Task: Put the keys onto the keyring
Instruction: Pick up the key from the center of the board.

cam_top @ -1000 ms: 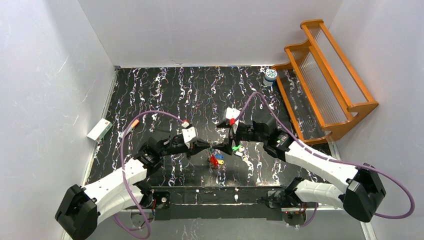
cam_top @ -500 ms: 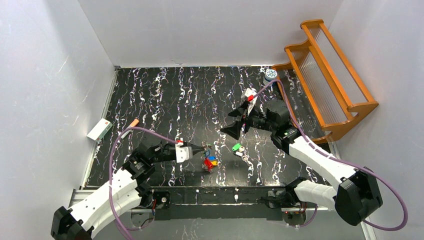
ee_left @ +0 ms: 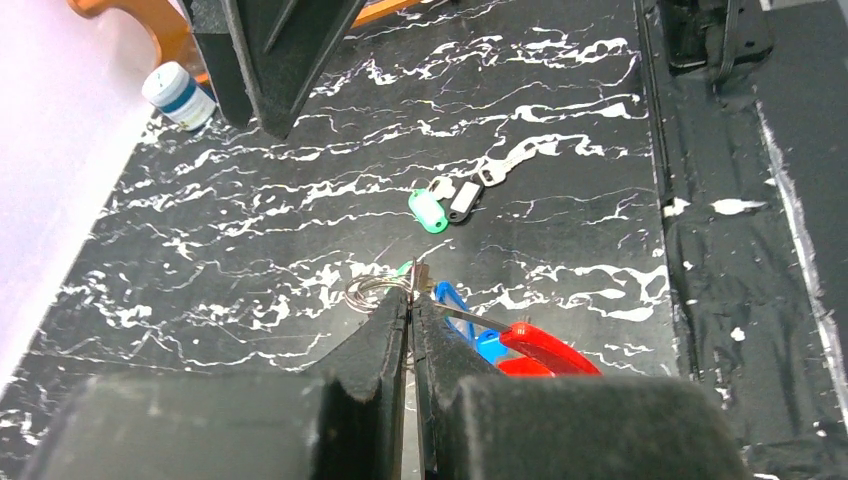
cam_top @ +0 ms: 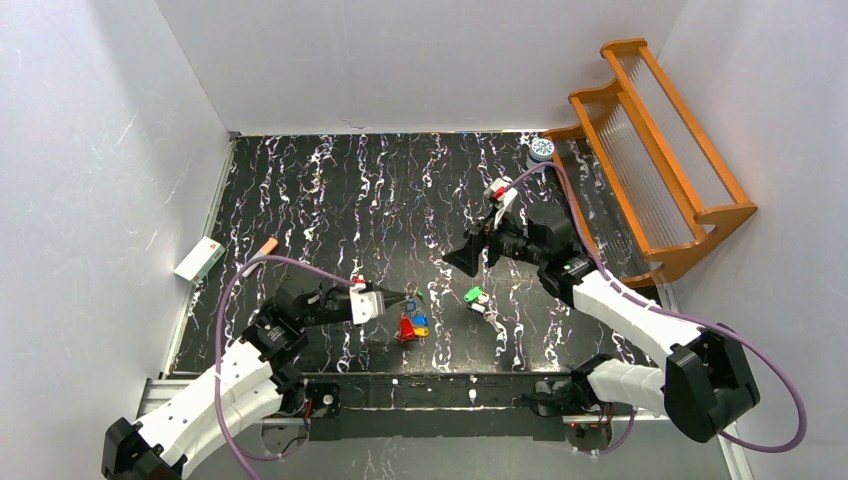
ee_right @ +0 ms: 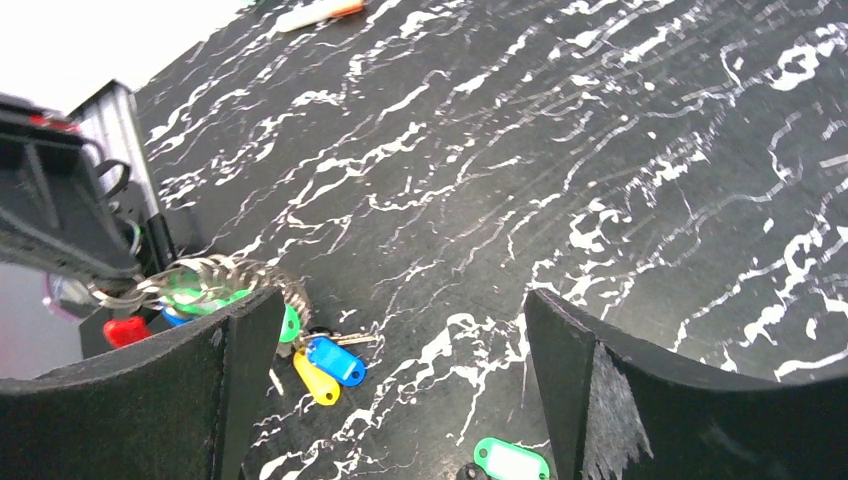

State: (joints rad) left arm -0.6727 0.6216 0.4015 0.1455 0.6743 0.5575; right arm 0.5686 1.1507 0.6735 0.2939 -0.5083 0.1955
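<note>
Pinching the keyring (ee_left: pixel 372 290) at its near edge, the left gripper (ee_left: pixel 412 300) has both fingers pressed together on the wire. The arm reaches out well above the black marbled table (ee_left: pixel 560 90), close to the front edge and about midway across.

Keyring: thin coiled metal loop, right at the left gripper's tip. The keys (ee_left: pixel 540 348) are strung on it and fan out to the right of the fingers. The left wrist view shows red and blue heads. The right wrist view shows green, blue and yellow heads below the loop, and a red one beside the left gripper. In the top view the bunch sits just ahead of the fingertips, hanging well above the table. The loop itself is lifted off the surface.

Right gripper (cam_top: pixel 462 258): fingers spread wide, nothing between them. It sits farther back and to the right of the keyring, well apart from it, with its camera looking down toward the bunch.

Loose key (cam_top: pixel 480 303): silvery, lying flat on the table with a green tag and a dark-framed tag. It is right of the keyring, near it but not touching, and in no gripper.

Elsewhere:
- A white-and-blue jar (cam_top: pixel 541 149) stands at the back right, beside the foot of an orange rack (cam_top: pixel 650 150).
- A white box (cam_top: pixel 199 258) lies at the left edge, with an orange-tipped stick (cam_top: pixel 262 250) just beside it.
</note>
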